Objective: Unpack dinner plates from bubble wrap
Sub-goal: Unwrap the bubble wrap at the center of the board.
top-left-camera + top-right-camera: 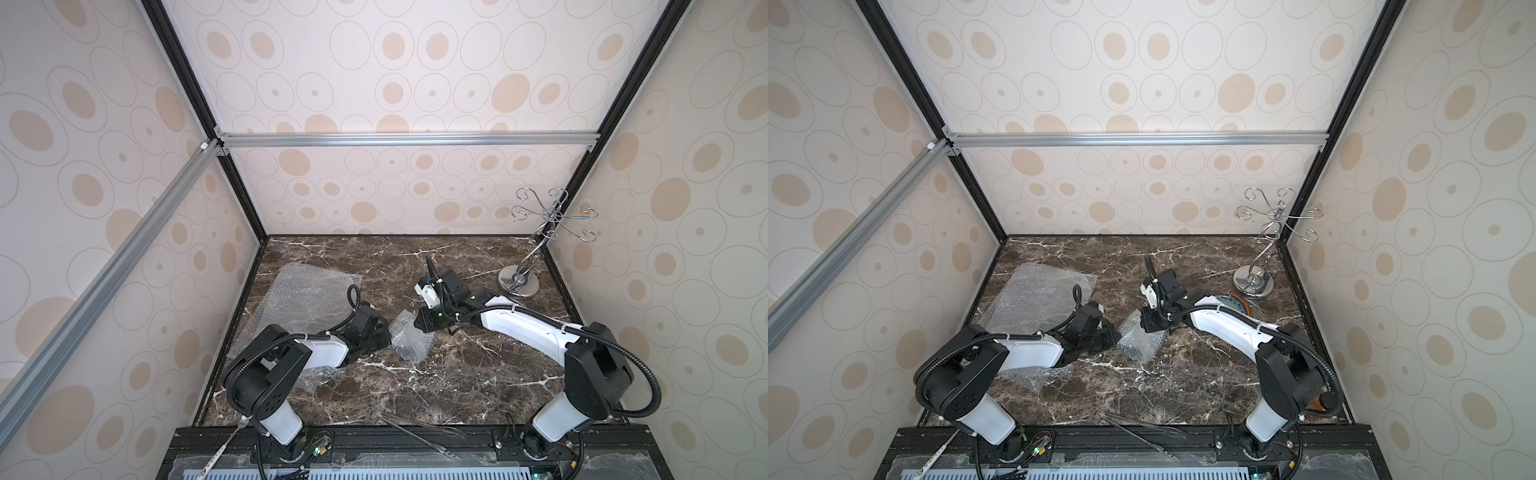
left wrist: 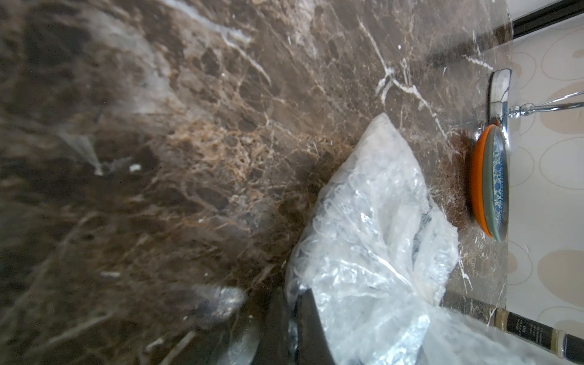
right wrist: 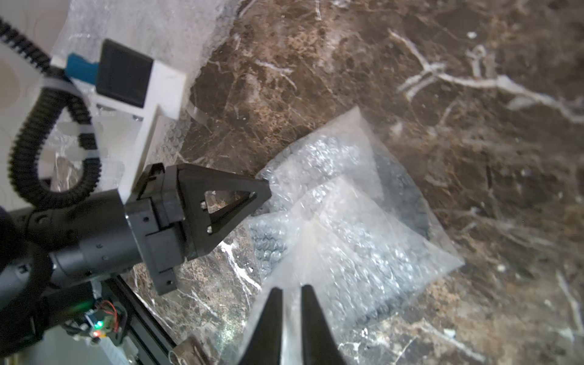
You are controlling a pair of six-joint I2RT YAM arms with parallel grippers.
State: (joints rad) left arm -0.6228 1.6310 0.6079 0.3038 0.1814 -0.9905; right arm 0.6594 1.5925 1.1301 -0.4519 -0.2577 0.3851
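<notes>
Two grippers flank the bubble wrap bundle — left gripper pinched shut on its left edge, right gripper, jaws barely parted, over its far-right fold.

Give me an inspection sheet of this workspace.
Surface: dark brown marble-patterned tabletop.
Job's things: crumpled clear bubble-wrap bundle centre, black round plate inside; pale blue-patterned plate stacked on bright orange round plate, far right; flat clear bubble-wrap sheets far left.
Clutter: chrome wire stand beside the stacked plates; thin metal tongs, near edge.
Claws: left claw shut on the bundle's corner; right claw at its edge, grip unclear.
Cables: black corrugated cables along both arms.
Surroundings: cream oval-patterned walls, aluminium frame bars.
</notes>
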